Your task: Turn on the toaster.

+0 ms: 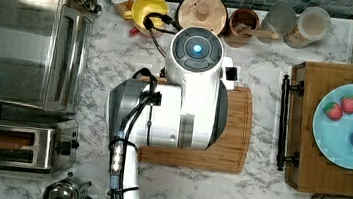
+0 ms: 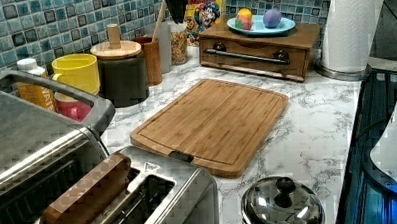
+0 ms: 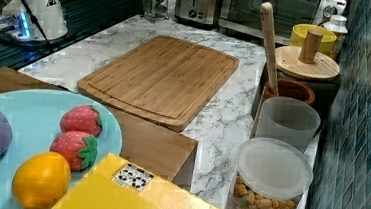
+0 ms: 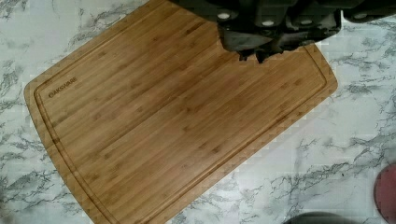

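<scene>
The toaster [image 1: 23,145] is a small steel box at the top view's lower left, with a brown slice [image 1: 8,142] in one slot and its black lever and knob [image 1: 67,147] on the end facing the board. It also fills the left view's bottom [image 2: 159,198] and stands far back in the right view [image 3: 197,4]. My gripper [image 4: 253,57] hangs over a corner of the bamboo cutting board [image 4: 177,121], fingers together and holding nothing. Its dark tip [image 2: 175,5] shows high above the counter in the left view, well away from the toaster.
A large steel toaster oven [image 1: 35,43] stands beside the toaster, and a steel pot [image 1: 65,195] sits at the toaster's lever end. A yellow mug [image 1: 149,8], wooden-lidded jar [image 1: 202,12] and canisters line the back wall. A wooden drawer box [image 1: 302,129] carries a plate of toy fruit.
</scene>
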